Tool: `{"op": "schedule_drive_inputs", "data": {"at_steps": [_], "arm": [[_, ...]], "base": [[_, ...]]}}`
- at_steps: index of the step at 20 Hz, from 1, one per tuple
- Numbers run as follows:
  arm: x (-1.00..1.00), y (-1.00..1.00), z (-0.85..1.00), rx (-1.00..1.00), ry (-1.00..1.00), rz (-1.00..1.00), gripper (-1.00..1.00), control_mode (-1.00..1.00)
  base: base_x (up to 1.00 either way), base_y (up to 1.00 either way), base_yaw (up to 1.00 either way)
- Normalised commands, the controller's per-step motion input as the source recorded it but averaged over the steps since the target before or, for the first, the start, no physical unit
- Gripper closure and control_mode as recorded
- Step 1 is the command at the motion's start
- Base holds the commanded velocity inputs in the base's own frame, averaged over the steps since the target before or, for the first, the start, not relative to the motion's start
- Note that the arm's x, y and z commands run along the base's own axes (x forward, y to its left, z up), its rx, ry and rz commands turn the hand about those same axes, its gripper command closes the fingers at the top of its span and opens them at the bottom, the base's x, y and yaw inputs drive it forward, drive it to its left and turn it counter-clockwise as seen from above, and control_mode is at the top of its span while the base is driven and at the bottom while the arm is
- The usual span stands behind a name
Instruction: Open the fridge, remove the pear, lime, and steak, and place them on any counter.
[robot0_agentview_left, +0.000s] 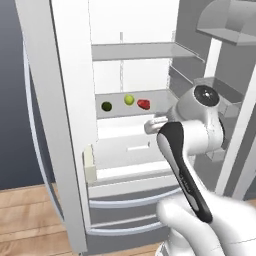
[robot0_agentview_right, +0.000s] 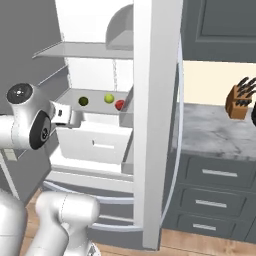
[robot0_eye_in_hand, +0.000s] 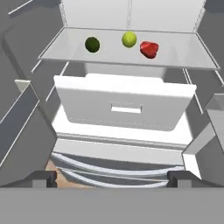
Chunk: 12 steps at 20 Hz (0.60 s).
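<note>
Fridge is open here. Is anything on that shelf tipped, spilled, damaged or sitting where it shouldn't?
Nothing stands out. The lime, pear and steak sit in a row on the fridge shelf, apart from each other, with no spill. The white drawer below sits square. The end effector is open, holding nothing.

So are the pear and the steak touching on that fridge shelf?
Apart. The hand view shows bare shelf between the pear and the steak; the left base view shows the same gap.
</note>
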Motion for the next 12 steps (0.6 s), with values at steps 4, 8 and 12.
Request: {"op": "schedule_drive_inputs", "data": {"at_steps": [4, 8, 12], "arm": [[0.0, 0.0, 0.0, 0.0, 0.0, 0.0, -1.0, 1.0], [0.0, 0.0, 0.0, 0.0, 0.0, 0.0, -1.0, 1.0], [0.67, -0.06, 0.0, 0.0, 0.14, 0.0, -1.0, -1.0]], "base": [[1.0, 0.18, -0.04], [1.0, 0.18, 0.0], [0.25, 0.04, 0.0]]}}
